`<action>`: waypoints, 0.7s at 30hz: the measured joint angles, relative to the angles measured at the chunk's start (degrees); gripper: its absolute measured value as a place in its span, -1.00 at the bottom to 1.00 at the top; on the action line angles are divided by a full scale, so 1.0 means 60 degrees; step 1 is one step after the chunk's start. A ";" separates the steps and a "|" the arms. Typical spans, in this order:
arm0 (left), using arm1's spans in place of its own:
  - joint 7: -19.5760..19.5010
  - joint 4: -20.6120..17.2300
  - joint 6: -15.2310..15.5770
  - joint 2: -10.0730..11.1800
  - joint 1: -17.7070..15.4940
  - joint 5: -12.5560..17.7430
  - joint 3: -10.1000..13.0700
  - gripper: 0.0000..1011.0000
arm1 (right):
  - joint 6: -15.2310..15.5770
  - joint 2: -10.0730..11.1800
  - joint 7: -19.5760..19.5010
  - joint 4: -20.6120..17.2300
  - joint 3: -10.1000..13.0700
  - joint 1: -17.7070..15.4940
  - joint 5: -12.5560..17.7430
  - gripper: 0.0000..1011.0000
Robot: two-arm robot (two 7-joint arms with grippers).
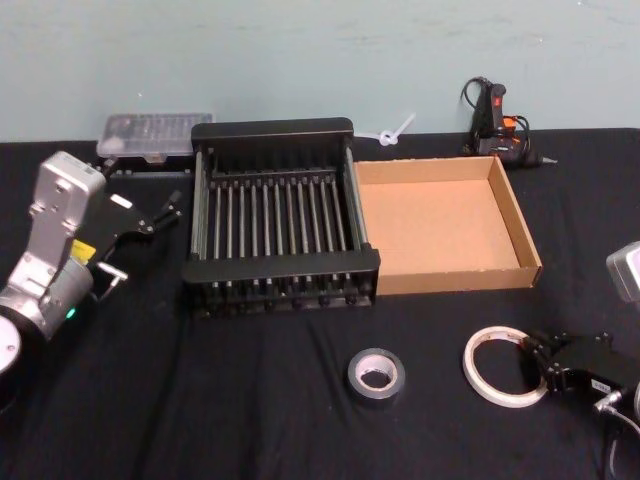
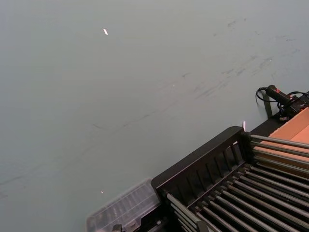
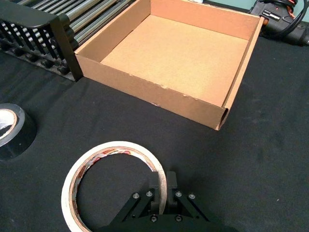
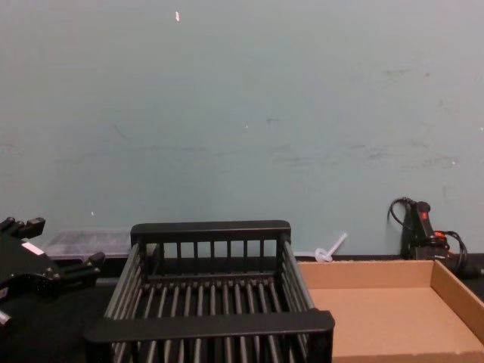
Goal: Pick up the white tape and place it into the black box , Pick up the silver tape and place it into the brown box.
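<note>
The right tool (image 3: 164,189) is pinching the rim of the white tape (image 1: 503,366), lying flat near the worktop's front right corner. The silver tape (image 1: 376,373) is sitting just beside it. The left tool (image 1: 168,209) is hanging open beside the black box (image 1: 272,131).

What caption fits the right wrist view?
Right gripper shut on the white tape's rim, brown box ahead, silver tape beside.

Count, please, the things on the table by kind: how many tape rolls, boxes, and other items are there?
Tape rolls: 2, the white tape and the silver tape.
Boxes: 2, the black box and the brown box.
Other items: 3, a clear plastic case, a glue gun and a white looped strip.
Total: 7
</note>
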 joint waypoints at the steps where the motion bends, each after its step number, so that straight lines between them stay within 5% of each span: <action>1: 0.0001 0.0000 0.0000 0.0000 0.0001 0.0000 0.0001 0.98 | 0.0000 0.0000 0.0000 0.0000 0.0000 0.0000 0.0000 -0.81; 21: 0.0001 0.0000 0.0000 0.0000 0.0000 0.0000 0.0000 0.98 | -0.0288 0.0015 0.0135 -0.0120 0.0080 -0.0075 -0.0005 -0.81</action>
